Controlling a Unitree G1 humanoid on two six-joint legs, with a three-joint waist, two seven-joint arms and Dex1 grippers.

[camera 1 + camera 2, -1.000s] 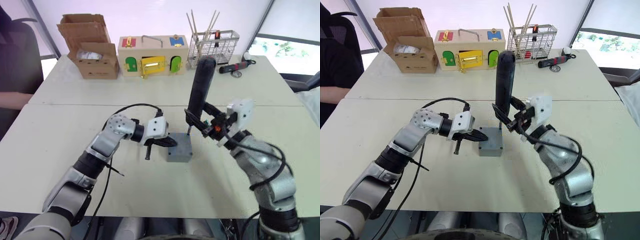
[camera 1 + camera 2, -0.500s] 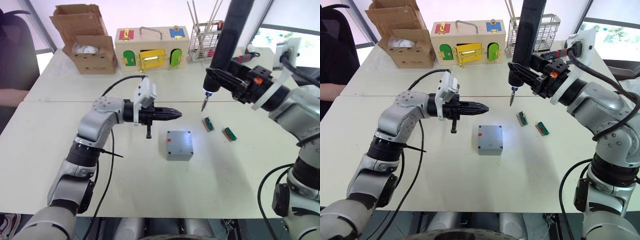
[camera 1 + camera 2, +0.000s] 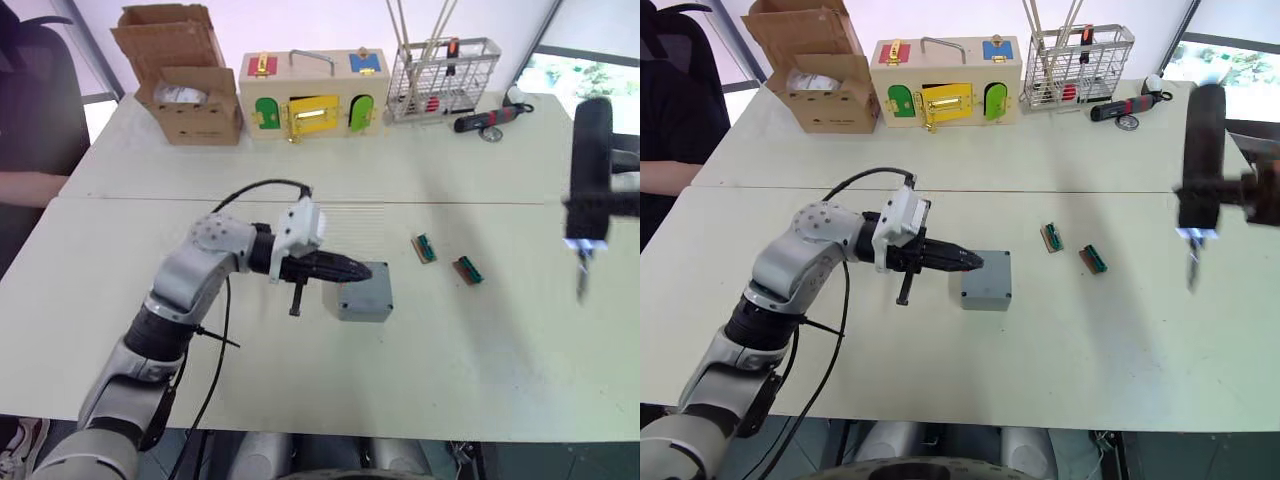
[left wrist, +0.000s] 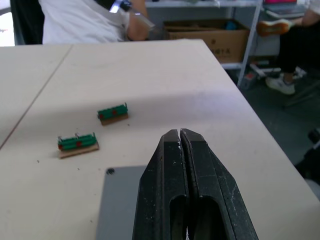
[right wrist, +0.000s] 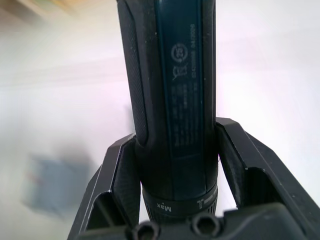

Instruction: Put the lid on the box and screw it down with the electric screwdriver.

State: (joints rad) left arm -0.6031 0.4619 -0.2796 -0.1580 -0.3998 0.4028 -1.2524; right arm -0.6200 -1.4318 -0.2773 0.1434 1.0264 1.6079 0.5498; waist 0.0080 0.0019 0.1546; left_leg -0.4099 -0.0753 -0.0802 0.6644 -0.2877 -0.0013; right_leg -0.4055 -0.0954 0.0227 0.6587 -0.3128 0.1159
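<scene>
The grey box (image 3: 365,300) stands mid-table with the flat grey lid (image 4: 120,205) lying on top of it, a corner screw hole showing. My left gripper (image 3: 362,270) is shut with nothing in it, its tips reaching over the lid's left edge. Whether they touch the lid I cannot tell. Far to the right, away from the box, my right gripper (image 5: 177,165) is shut on the electric screwdriver (image 3: 590,170). The tool hangs upright above the table with its thin bit (image 3: 582,282) pointing down.
Two small green terminal blocks (image 3: 424,247) (image 3: 467,270) lie right of the box. Along the back stand a cardboard box (image 3: 185,75), a wooden box with coloured doors (image 3: 315,95), a wire basket (image 3: 445,65) and a black-and-red hand tool (image 3: 495,118). A person's arm (image 3: 30,185) shows at the left edge.
My right arm has swung the screwdriver from the box's corner out to the far right. The left gripper, still shut, rose off the box and came back over its left edge.
</scene>
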